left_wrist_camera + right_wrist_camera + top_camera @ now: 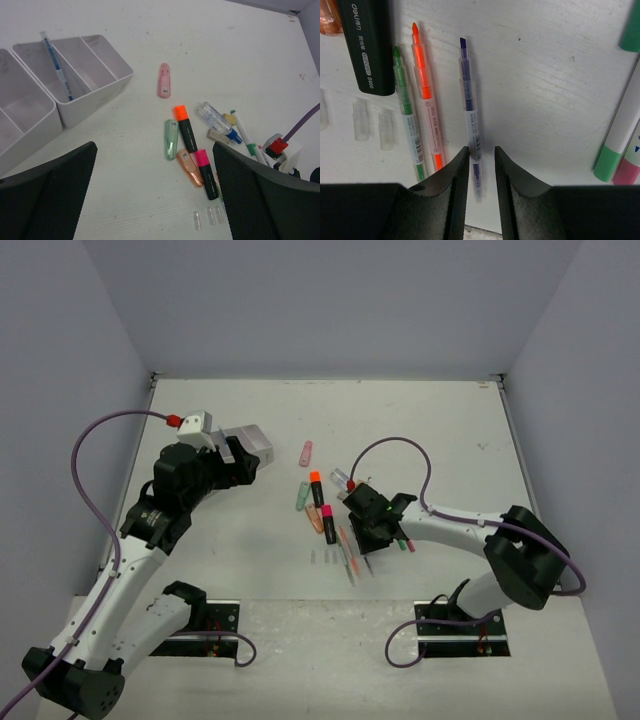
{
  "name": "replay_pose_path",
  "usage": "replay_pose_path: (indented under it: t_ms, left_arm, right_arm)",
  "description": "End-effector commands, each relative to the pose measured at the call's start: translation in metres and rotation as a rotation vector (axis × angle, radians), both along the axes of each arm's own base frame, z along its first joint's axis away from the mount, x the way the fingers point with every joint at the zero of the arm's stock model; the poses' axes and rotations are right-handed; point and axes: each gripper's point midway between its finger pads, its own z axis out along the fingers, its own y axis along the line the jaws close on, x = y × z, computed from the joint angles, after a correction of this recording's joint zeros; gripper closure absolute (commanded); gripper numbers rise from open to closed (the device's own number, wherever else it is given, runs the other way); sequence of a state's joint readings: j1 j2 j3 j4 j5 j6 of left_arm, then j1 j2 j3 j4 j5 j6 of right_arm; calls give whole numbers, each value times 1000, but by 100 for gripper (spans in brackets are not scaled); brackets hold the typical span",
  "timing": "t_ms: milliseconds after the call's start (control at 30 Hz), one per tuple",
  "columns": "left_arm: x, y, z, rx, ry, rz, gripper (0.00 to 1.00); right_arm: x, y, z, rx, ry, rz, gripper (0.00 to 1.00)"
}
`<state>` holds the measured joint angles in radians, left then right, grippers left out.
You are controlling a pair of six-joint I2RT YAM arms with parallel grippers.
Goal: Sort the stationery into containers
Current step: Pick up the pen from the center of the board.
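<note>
I'm hanging my left tool (154, 150) wide open and empty beside the white trays (95, 100), where one blue pen (56, 67) is lying in a compartment. My right tool (482, 150) is straddling the dark-blue pen (469, 95) on the bench (545, 90), narrowed for pinching, not gripping yet I reckon.

Top cam is looking down from high at the near edge, taking in the whole table (420, 420). Left wrist cam is hanging mid-height and right wrist cam is hugging the surface, both catching the same clear caps (211, 216).
</note>
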<state>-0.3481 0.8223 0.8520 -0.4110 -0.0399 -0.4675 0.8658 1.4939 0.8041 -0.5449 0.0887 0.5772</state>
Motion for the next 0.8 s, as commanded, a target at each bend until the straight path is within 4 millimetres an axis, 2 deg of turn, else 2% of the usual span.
replay_pose_path:
  t_ms: [0, 200, 300, 400, 433, 600, 667, 700, 733, 767]
  left_arm:
    - [-1, -2, -2, 13, -11, -26, 0]
    - [-2, -4, -5, 13, -1, -36, 0]
    - [-2, -9, -16, 11, 39, -35, 0]
    - [-6, -23, -32, 34, 82, -24, 0]
    - [-11, -35, -37, 39, 96, -25, 0]
    - [-32, -70, -60, 9, 139, -48, 0]
    - [-39, -86, -68, -24, 154, -45, 0]
    - [-44, -92, -78, 0, 164, -45, 0]
    - [-45, -94, -79, -15, 169, -37, 0]
    - [-49, -101, -87, -15, 182, -23, 0]
  right_arm:
    - [10, 9, 4, 2, -24, -18, 73]
    - [9, 5, -4, -35, -9, -23, 77]
    - [10, 3, -5, -49, -12, -29, 85]
    - [12, 0, -2, -59, -26, -41, 94]
    - [13, -1, 1, -56, -41, -47, 99]
    - [14, -5, 27, -17, -93, -63, 100]
    - [16, -7, 53, 43, -157, -77, 100]
    - [14, -11, 59, 48, -168, -81, 100]
    - [16, -12, 67, 66, -191, -87, 100]
    - [16, -15, 81, 93, -225, -96, 100]
